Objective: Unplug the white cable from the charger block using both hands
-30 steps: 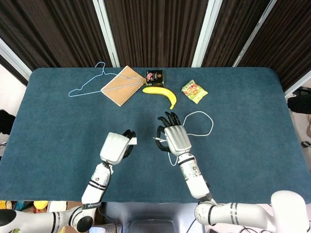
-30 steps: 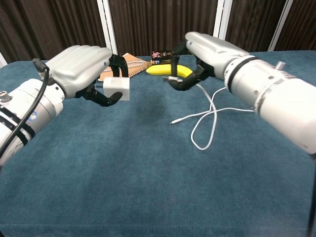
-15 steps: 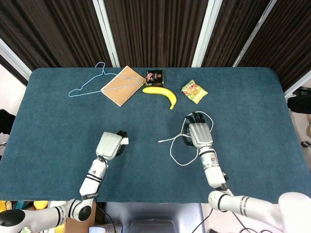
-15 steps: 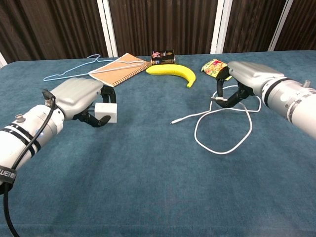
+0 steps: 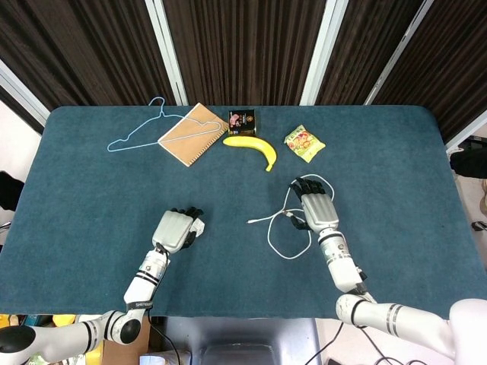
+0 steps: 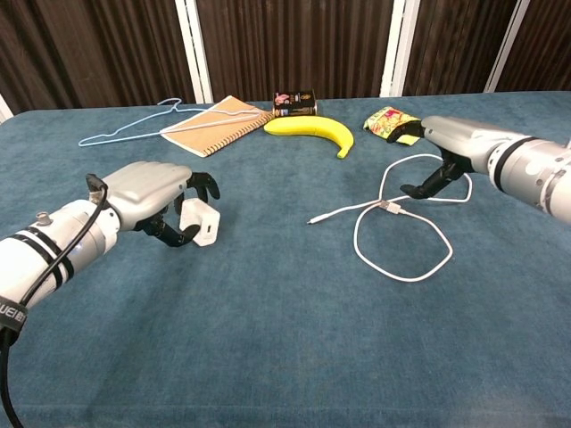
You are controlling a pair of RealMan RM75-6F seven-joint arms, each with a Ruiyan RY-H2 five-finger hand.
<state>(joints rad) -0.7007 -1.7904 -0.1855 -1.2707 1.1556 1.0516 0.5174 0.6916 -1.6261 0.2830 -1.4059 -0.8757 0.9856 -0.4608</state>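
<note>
Now set your left robot hand (image 6: 156,192), grasping the charger (image 6: 202,223), gently on the desk (image 6: 285,339); right robot hand (image 6: 446,156) released above cable (image 6: 401,259).

The white cable (image 6: 400,234) lies unplugged on the blue tabletop in loose crossing loops, both connector ends free, one plug pointing toward the table's middle. The charger block (image 6: 198,223), a small white cube, sits well apart to its left, tilted slightly, one face showing a small dark port.
</note>
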